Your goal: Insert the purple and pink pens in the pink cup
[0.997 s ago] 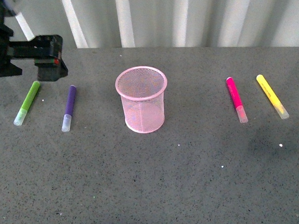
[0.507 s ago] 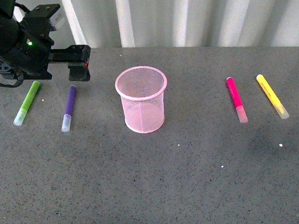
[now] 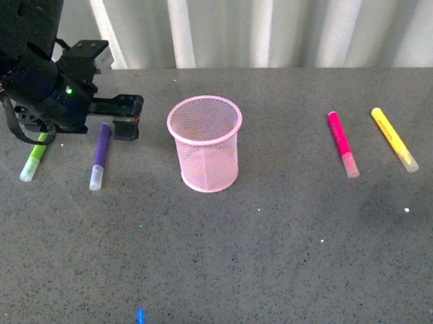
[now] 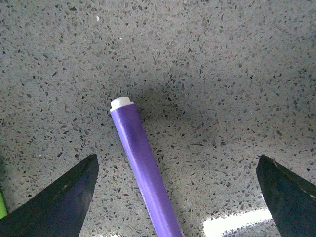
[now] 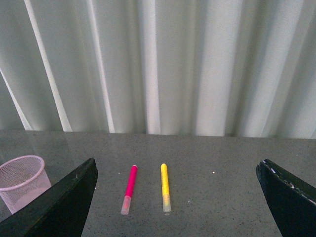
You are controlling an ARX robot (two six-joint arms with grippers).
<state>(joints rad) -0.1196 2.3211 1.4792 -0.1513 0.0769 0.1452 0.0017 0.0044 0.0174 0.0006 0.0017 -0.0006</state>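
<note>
On the left part of the bench (image 3: pixel 286 262), the left hand (image 3: pixel 127 117) hangs over the far end of the purple pen (image 3: pixel 100 153). Its arm reaches in from the left edge, and its fingers are spread wide with the pen lying flat between them, not gripped. The right hand (image 5: pixel 176 163) is wide too, holding nothing. The pink cup (image 3: pixel 206 144) stands upright mid-bench, and the pink pen (image 3: pixel 341 142) lies to its right, beside a yellow marker (image 3: pixel 393 138).

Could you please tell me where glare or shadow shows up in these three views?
Front view: a blue glare streak low on the table and scattered bright specks. Left wrist view: a soft shadow around the purple pen, a white reflection patch beside it. Right wrist view: softly lit curtain, no glare.
</note>
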